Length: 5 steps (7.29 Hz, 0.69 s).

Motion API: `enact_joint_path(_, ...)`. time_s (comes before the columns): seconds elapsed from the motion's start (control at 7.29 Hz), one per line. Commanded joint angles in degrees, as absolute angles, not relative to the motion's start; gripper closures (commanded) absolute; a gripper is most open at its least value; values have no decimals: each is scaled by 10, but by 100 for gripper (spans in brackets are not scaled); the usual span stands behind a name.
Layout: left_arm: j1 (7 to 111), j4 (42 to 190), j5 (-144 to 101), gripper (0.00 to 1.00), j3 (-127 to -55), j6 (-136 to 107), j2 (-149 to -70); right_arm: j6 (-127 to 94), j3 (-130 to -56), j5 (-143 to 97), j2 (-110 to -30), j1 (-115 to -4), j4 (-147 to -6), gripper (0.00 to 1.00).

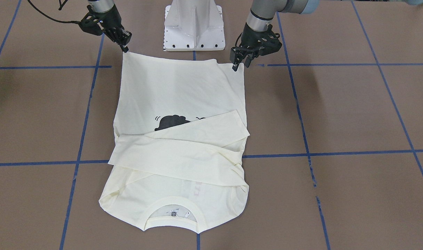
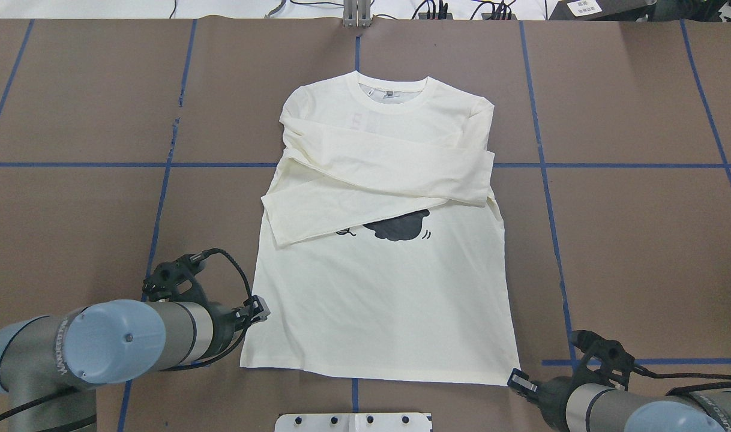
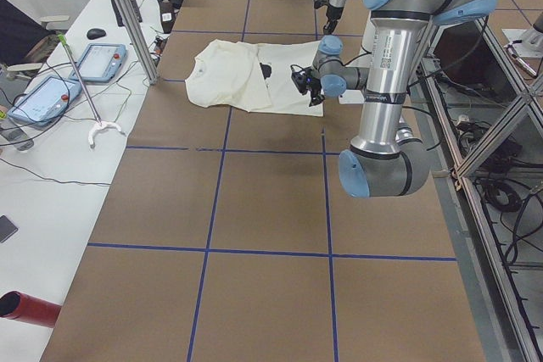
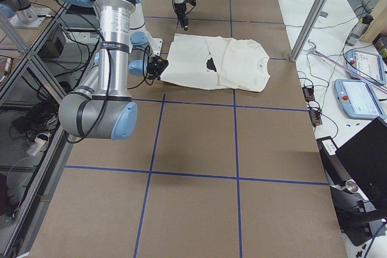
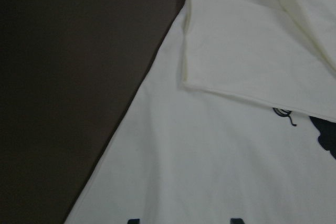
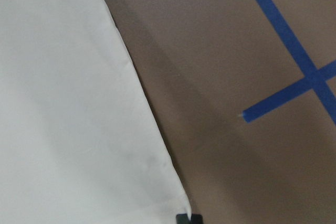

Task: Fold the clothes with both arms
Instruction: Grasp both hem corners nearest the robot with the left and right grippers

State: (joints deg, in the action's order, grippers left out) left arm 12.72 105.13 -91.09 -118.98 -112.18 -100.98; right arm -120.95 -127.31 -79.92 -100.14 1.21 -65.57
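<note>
The cream long-sleeved T-shirt lies flat on the brown table. Both sleeves are crossed over its chest and partly cover the black cat print. Its collar points away from the robot and its hem is near the base. My left gripper is open, its fingers on either side of one hem corner; the left wrist view shows two separate fingertips low over the cloth. My right gripper is shut on the other hem corner, seen as a single dark tip at the shirt's corner.
The white pedestal base stands just behind the hem. Blue tape lines grid the brown table. A side bench with control pendants and aluminium posts runs along the table's far edge.
</note>
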Motion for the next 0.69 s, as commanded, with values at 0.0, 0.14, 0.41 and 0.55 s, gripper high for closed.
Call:
enact_joint_path(0.0, 98, 1048, -913, 39, -1187, -1159, -987, -1209, -1273, -793, -1010, 14, -656, 100)
enact_joint_path(0.14, 97, 1047, -915, 40, -1189, -1160, -991, -1209, -1273, -793, -1010, 14, -656, 100)
enact_joint_path(0.41, 74, 1046, -916, 43, -1182, -1163, -997, -1209, -1273, -793, -1010, 16, -656, 100)
enact_joint_path(0.55, 74, 1045, -916, 45, -1180, -1163, -1004, -1209, -1273, -793, -1010, 16, -656, 100)
